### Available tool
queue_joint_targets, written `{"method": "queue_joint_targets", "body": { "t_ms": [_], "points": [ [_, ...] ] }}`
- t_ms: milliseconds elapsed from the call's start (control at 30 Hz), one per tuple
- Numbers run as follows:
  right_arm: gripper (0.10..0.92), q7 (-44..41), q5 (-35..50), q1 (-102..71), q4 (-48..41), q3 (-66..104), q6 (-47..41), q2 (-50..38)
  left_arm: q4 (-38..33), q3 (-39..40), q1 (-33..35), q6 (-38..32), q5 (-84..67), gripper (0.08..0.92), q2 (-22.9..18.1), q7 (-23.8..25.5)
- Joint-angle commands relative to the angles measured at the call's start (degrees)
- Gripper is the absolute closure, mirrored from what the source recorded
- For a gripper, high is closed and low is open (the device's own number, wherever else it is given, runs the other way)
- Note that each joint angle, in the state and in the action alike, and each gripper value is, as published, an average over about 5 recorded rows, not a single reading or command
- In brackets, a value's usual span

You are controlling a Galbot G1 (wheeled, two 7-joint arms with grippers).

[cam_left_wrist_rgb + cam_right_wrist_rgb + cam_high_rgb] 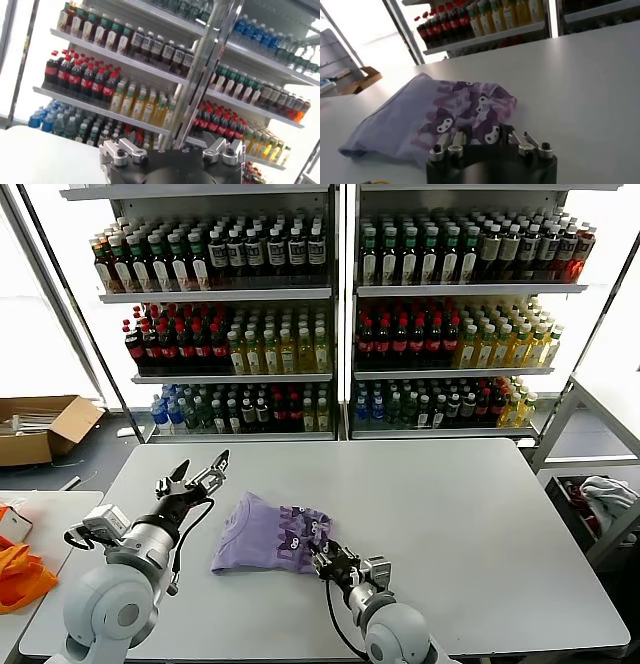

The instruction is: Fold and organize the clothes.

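The clothes [268, 536] are one lavender T-shirt with a dark purple cartoon print, lying folded left of centre on the white table [460, 524]. My right gripper [322, 554] is low at the shirt's near right corner. In the right wrist view the printed fabric [445, 112] bunches up between the right gripper's [487, 136] narrowed fingers, which are closing on that edge. My left gripper [200, 471] is raised above the table just left of the shirt, open and holding nothing. In the left wrist view the left gripper [172, 150] points at the shelves.
Shelves of bottles [330, 314] stand behind the table's far edge. A cardboard box [40, 429] sits on the floor at far left. Orange fabric [20, 576] lies on a side table at left. A white-and-red cloth bundle [605, 499] sits at right.
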Motion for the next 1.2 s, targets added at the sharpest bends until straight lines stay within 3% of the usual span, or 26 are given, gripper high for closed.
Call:
{"method": "queue_joint_targets", "body": {
  "t_ms": [33,333,533,733,867,1200],
  "points": [
    [0.643,0.0,-0.3,-1.1,1.1,-0.2,-1.4,-1.2,-1.3,-1.8,1.0,0.1,-0.7,0.177,0.2,-0.4],
    [0.866,-6.7,-4.6,-6.2,8.7,8.0,-4.6,-10.5,-1.3,-2.1,1.6,0.2,-1.3,0.177,-0.1,-0.8],
    [0.871,-10.2,-7.2,-8.8,12.3,14.2,-6.3,-18.6,-1.7,-1.5,2.1,0.3,-1.3,0.177,-1.0,-0.7],
    [0.871,-10.5,-7.6,-10.0,14.0,16.8,-6.7,-20.6,-2.1,-0.7,2.2,0.4,-1.2,0.177,-1.7,-0.8],
    [0.819,-11.0,-7.2,-11.6,15.5,18.9,-5.0,-20.8,-2.5,-0.6,2.9,0.3,-1.2,0.177,-1.7,-0.7],
    [0.529,-4.6,-8.6,-8.0,17.8,15.3,-0.9,-15.5,-3.5,-0.5,4.0,0.4,-1.2,0.177,-1.3,-0.5]
  ]
}}
